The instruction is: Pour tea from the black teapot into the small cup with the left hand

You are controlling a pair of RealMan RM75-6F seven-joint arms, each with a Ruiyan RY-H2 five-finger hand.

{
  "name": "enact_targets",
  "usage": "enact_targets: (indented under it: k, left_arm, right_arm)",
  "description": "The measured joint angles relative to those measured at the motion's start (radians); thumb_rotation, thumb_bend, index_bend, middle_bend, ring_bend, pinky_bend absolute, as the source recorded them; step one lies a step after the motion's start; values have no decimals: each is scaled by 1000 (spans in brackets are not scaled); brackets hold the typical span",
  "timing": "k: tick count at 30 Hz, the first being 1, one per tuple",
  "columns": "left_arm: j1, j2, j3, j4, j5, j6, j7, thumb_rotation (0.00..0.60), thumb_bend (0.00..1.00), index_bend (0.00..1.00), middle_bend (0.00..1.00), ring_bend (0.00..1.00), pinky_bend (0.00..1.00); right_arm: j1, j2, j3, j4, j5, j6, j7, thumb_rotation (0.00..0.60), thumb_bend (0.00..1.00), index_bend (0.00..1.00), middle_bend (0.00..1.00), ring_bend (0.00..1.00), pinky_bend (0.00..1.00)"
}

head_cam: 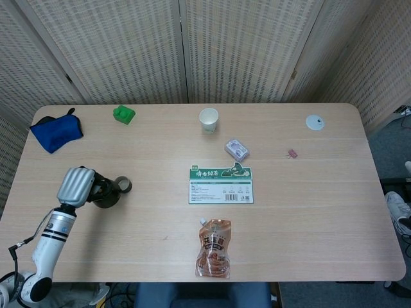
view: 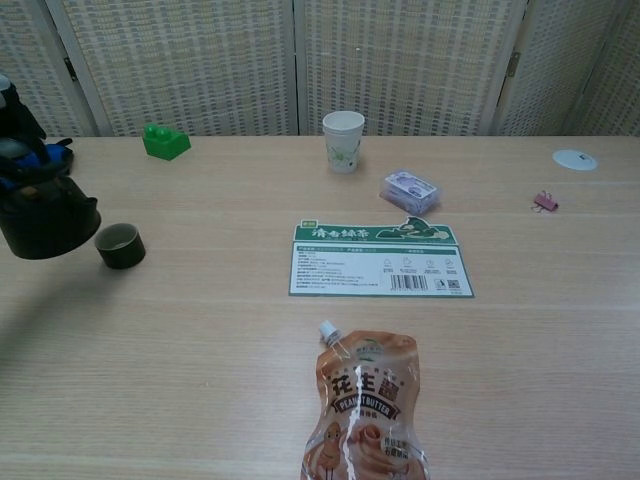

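Observation:
My left hand [head_cam: 77, 186] holds the black teapot [head_cam: 104, 192] in the air at the table's left side. In the chest view the teapot [view: 48, 219] hangs just left of and above the small dark cup [view: 120, 245], and only dark parts of the left hand [view: 15, 125] show at the frame's edge. In the head view the cup [head_cam: 122, 185] sits right against the teapot's right side. The pot looks about upright. My right hand is in neither view.
A blue cloth [head_cam: 56, 131] lies at the far left, a green block [head_cam: 123, 114] behind the cup. A paper cup [head_cam: 209, 119], a small purple packet [head_cam: 236, 149], a green card [head_cam: 221, 185] and a peanut butter pouch [head_cam: 214, 249] occupy the middle. A white disc [head_cam: 314, 122] and a pink clip [head_cam: 292, 153] lie right.

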Motion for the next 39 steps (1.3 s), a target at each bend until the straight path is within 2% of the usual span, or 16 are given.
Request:
enact_targets:
  k: [17,28,39]
  left_arm:
    - [-59,-50,1,179,33,-30,-10,494,380,1000,1000,947,525]
    - [-93,-124,27,349,80,-28,21,505,380,1000,1000,946,525]
    - [-113,-172,52,465,120,-14,67,497,380,1000,1000,946,525]
  right_arm:
    - [3,21,14,-21,24,-4,-16,600,167,171,223,142,90]
    - [-4,22,11,-24,27,2,-18,600,167,171,223,142,90]
    - [-5,20,9,-23,26,3,-19,600,166,171,223,142,90]
